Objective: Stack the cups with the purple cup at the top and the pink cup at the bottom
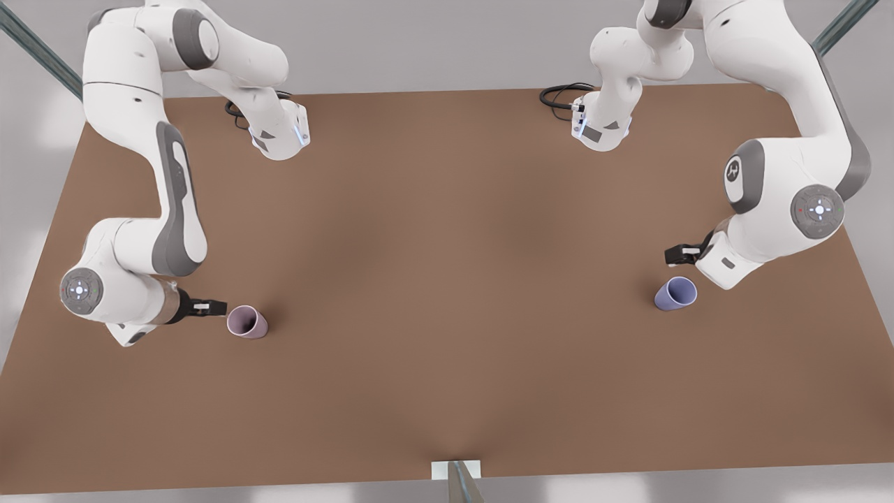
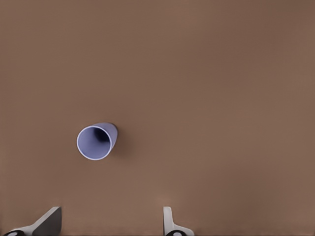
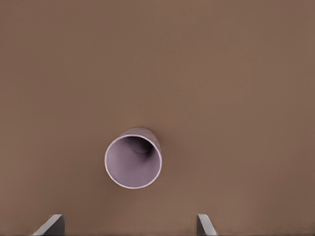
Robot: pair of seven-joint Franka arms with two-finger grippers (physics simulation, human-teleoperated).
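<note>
The pink cup (image 1: pixel 246 322) stands upright on the brown table (image 1: pixel 447 279) at the front view's left, its mouth facing up (image 3: pixel 133 158). My right gripper (image 1: pixel 209 306) hovers just beside and above it, open, fingertips (image 3: pixel 53 223) wide apart with nothing between them. The purple cup (image 1: pixel 675 293) stands upright at the front view's right and looks smaller in the left wrist view (image 2: pixel 97 141). My left gripper (image 1: pixel 681 253) hangs higher over it, slightly off to one side, open (image 2: pixel 110 223) and empty. The cups are far apart.
Both arm bases (image 1: pixel 279 133) (image 1: pixel 601 126) stand at the table's far edge with black cables (image 1: pixel 559 94). A white bracket with a metal post (image 1: pixel 457 471) sits at the near edge. The wide bare tabletop lies between the cups.
</note>
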